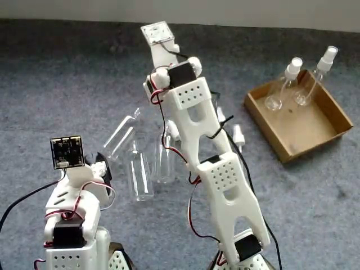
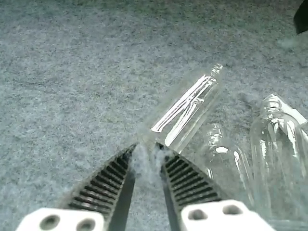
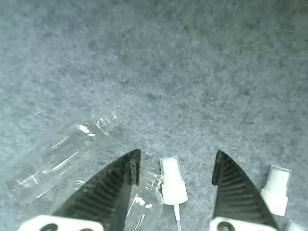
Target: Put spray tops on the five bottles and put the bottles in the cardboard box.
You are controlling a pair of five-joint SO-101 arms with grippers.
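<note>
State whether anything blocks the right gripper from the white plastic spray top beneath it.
Nothing visible does. The open right gripper hangs over the white plastic spray top, uncovered between its jaws; a clear plastic bottle lies beside it.

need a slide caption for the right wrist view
Right gripper open over a white spray top on grey carpet, an uncapped clear bottle and a second spray top lying nearby.

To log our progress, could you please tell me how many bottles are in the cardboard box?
2. One capped bottle leans in the cardboard box's far corner, a second capped bottle beside it; nothing hides the box.
</note>
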